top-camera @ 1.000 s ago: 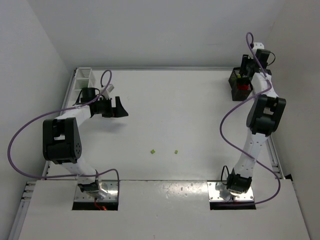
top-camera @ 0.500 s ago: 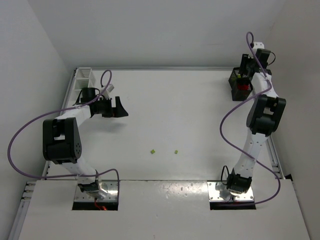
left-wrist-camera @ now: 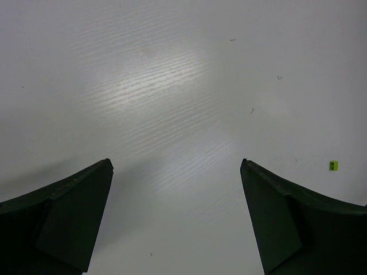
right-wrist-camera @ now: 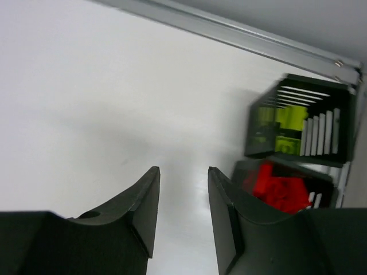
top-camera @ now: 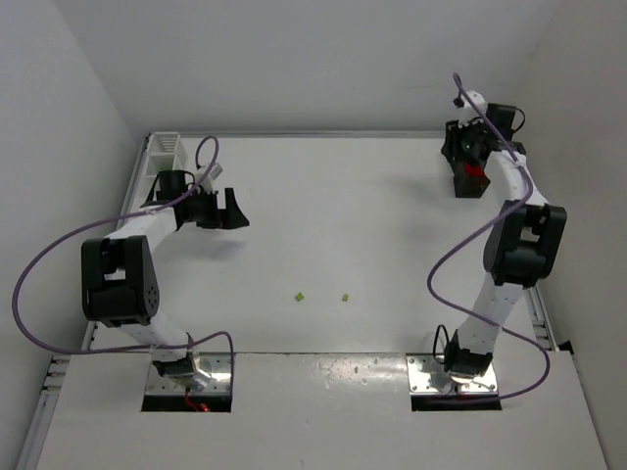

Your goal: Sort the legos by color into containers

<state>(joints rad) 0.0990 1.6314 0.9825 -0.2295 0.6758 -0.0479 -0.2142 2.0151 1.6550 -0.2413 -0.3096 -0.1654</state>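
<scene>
Two lime-green legos (top-camera: 300, 295) (top-camera: 345, 296) lie apart near the table's middle front. One lime lego (left-wrist-camera: 333, 165) shows at the right of the left wrist view. The white container (top-camera: 165, 154) stands in the far left corner. A black container (top-camera: 468, 186) with red legos (right-wrist-camera: 280, 184) stands at the far right. Behind it, a second black slatted bin (right-wrist-camera: 338, 134) holds lime legos (right-wrist-camera: 285, 127). My left gripper (top-camera: 230, 210) (left-wrist-camera: 176, 163) hangs wide open over bare table, right of the white container. My right gripper (top-camera: 454, 145) (right-wrist-camera: 183, 172) is just left of the black bins, open with a narrow gap and nothing in it.
A metal rail (right-wrist-camera: 229, 31) runs along the table's far edge behind the black bins. White walls close the table on three sides. Purple cables (top-camera: 39, 264) loop beside both arms.
My right wrist has swung left, off the black container, and its jaws have narrowed a little. The left arm has hardly moved.
</scene>
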